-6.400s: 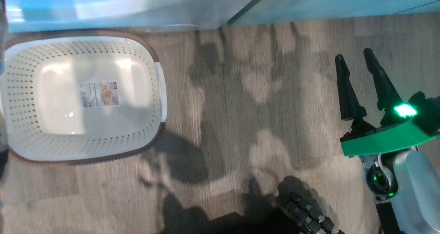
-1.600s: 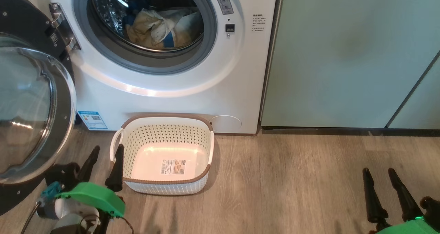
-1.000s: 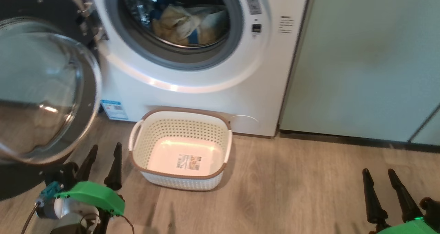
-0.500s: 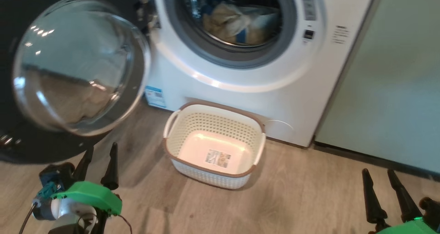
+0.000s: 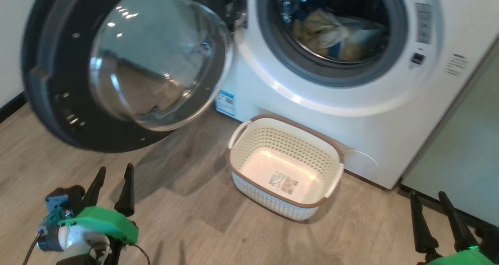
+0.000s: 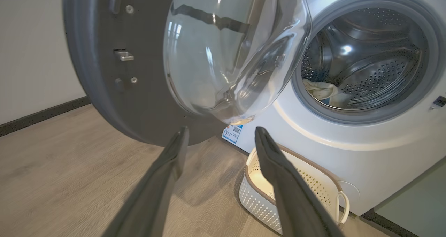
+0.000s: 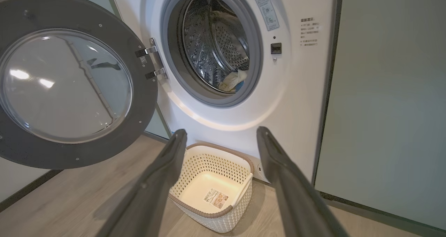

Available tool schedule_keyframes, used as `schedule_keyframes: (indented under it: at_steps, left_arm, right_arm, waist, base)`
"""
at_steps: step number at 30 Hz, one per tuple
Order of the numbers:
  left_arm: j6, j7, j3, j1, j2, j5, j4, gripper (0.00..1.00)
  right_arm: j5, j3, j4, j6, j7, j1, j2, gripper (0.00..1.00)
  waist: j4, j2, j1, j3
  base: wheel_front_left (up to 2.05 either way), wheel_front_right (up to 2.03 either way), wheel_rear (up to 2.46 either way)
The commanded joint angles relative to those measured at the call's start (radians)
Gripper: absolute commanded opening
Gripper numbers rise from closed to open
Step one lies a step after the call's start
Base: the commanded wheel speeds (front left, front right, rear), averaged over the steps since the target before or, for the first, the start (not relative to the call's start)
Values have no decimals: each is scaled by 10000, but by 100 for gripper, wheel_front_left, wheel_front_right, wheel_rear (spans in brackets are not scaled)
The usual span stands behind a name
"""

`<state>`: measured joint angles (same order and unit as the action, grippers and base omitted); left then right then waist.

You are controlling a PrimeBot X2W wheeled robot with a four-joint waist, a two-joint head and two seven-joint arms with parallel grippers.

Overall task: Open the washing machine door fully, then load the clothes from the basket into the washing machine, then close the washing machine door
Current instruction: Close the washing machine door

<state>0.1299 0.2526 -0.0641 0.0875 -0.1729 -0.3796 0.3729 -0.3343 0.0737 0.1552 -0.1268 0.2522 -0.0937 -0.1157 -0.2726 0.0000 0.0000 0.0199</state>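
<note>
The washing machine (image 5: 351, 109) stands with its round black-rimmed door (image 5: 50, 85) swung wide open to the left. Pale yellow clothes (image 5: 331, 35) with a blue patch lie inside the steel drum (image 7: 223, 55). The cream basket (image 5: 253, 140) sits on the floor just in front of the machine, with just a label on its floor. My left gripper (image 5: 113, 171) hangs open at the lower left, below the door and left of the basket. My right gripper (image 5: 429, 196) is open at the lower right, holding nothing.
Pale green cabinet panels (image 7: 386, 101) stand right of the machine. A white wall with a dark skirting (image 6: 38, 115) runs behind the open door. Wood floor (image 5: 187, 218) spreads between my grippers and the basket.
The whole head view has swung left, so the door, machine and basket now sit further right in it. Both grippers have risen a little and stay open.
</note>
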Motion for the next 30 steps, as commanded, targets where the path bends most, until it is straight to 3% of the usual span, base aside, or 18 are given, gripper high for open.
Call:
schedule_keyframes:
  at_steps: [1, 19, 30]
  left_arm:
    - [5, 92, -369, 636, -124, 13, -258, 100]
    - [7, 92, -317, 837, -150, -29, -8, 100]
    - [7, 92, -932, 595, 88, -53, -321, 100]
  right_arm:
    - [-14, 178, -333, -39, 96, 392, -111, 100]
    - [-7, 199, -307, -39, 96, 517, -147, 100]
    - [-79, 594, -126, -39, 96, 970, -353, 100]
  waist:
    - [-405, 0, 0, -19]
    - [-2259, 0, 0, -181]
    - [-2479, 0, 0, -486]
  base:
    - [0, 0, 0]
    - [0, 0, 0]
    - [0, 0, 0]
